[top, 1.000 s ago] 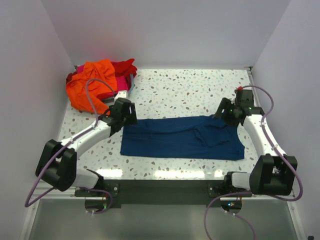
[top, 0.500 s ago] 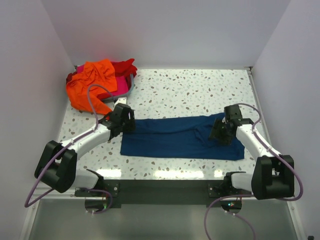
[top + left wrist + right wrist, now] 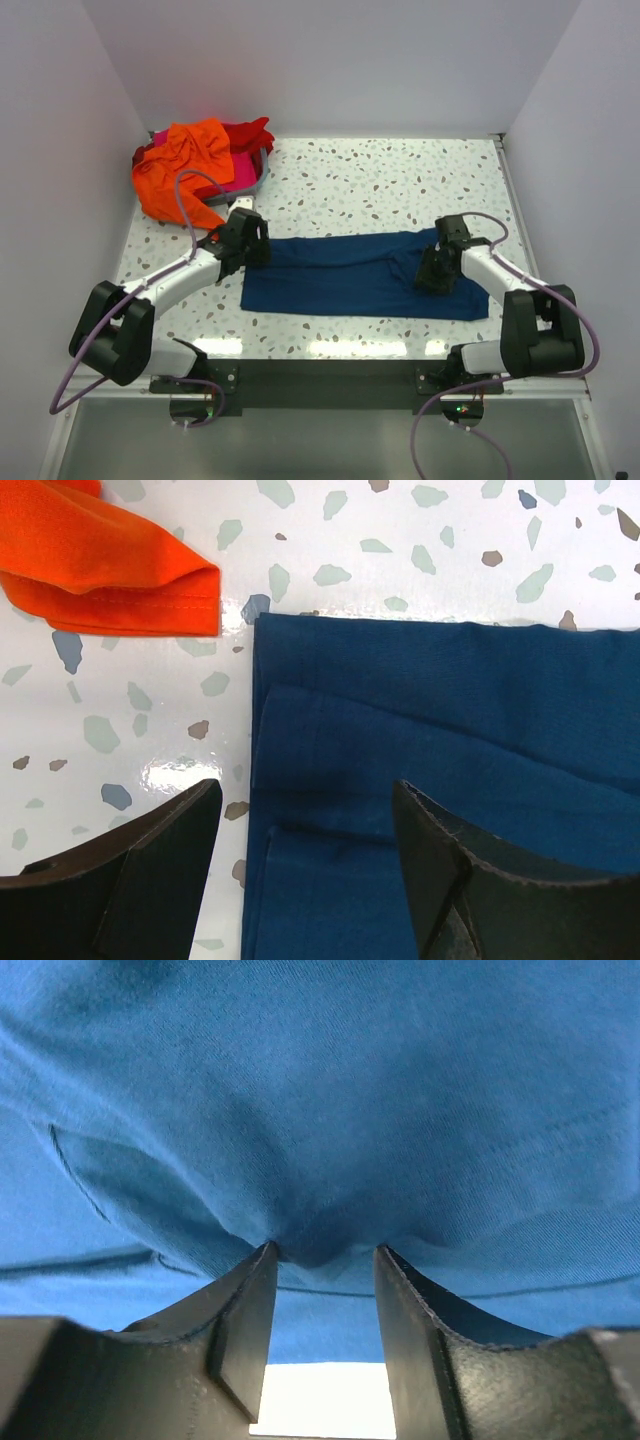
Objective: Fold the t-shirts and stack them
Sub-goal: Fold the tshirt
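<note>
The navy t-shirt [image 3: 350, 275] lies folded into a long flat strip across the table's middle. My left gripper [image 3: 252, 240] is open just over its left end. In the left wrist view the jaws [image 3: 305, 805] straddle the shirt's left edge [image 3: 450, 710]. My right gripper [image 3: 432, 272] is low on the shirt's right part. In the right wrist view its jaws [image 3: 325, 1255] are open and press into the navy cloth [image 3: 330, 1090], which puckers between the tips. The orange t-shirt [image 3: 185, 170], red t-shirt [image 3: 255, 133] and magenta t-shirt [image 3: 240, 170] lie piled at the far left.
The pile sits partly in a grey bin [image 3: 263, 178] at the far left corner. A sleeve of the orange t-shirt [image 3: 110, 570] lies on the speckled table [image 3: 380, 180] just left of the navy shirt's corner. White walls enclose three sides.
My right gripper has moved left and down from the shirt's far right corner onto the cloth. My left gripper has shifted slightly toward the shirt's left end.
</note>
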`<state>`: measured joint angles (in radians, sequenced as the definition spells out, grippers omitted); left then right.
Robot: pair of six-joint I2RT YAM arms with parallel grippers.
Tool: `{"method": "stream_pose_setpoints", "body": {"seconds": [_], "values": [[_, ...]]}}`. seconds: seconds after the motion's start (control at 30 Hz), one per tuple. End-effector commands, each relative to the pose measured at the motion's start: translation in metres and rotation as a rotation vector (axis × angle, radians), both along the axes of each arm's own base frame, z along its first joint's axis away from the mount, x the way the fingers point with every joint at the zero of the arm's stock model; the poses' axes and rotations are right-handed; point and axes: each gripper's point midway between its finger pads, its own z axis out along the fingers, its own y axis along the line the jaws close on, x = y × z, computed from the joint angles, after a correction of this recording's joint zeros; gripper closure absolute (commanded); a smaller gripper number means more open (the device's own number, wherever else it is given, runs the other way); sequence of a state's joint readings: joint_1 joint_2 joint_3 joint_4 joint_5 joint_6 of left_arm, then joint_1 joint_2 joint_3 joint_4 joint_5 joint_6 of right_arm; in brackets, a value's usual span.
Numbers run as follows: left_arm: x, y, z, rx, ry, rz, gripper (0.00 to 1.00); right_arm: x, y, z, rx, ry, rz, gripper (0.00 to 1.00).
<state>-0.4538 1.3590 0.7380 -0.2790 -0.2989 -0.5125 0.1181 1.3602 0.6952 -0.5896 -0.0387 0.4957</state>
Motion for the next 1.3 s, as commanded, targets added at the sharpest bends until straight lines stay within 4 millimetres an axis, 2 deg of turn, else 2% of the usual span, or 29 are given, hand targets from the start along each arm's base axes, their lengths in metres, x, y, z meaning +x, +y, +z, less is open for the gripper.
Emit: {"method": "stream_pose_setpoints", "body": {"seconds": [0.0,0.13,0.33,0.5,0.83,0.9,1.17,1.27], "values": [[0.003,0.002,0.006,-0.005,-0.023,0.007,0.27,0.012,0.001,-0.005,-0.011,-0.033,-0.012,0.54],[0.003,0.003,0.006,-0.001,-0.023,0.009,0.27,0.012,0.002,-0.008,-0.015,-0.023,-0.008,0.64],[0.003,0.003,0.005,0.001,-0.022,0.008,0.27,0.012,0.002,0.004,-0.023,-0.043,-0.001,0.69],[0.002,0.001,0.002,-0.008,-0.015,0.002,0.27,0.010,-0.001,0.008,-0.042,-0.036,0.003,0.60],[0.000,0.000,-0.002,-0.015,-0.010,0.002,0.27,0.014,0.004,0.023,-0.019,-0.079,-0.004,0.62],[0.001,0.000,-0.002,-0.017,-0.011,0.001,0.27,0.015,0.005,0.023,-0.018,-0.084,-0.001,0.62],[-0.001,0.000,-0.002,-0.018,-0.010,0.000,0.27,0.006,0.004,0.001,-0.026,-0.034,0.003,0.66],[-0.001,0.001,-0.001,-0.015,-0.011,0.000,0.27,0.005,0.008,-0.003,-0.007,-0.023,0.011,0.70]]}}
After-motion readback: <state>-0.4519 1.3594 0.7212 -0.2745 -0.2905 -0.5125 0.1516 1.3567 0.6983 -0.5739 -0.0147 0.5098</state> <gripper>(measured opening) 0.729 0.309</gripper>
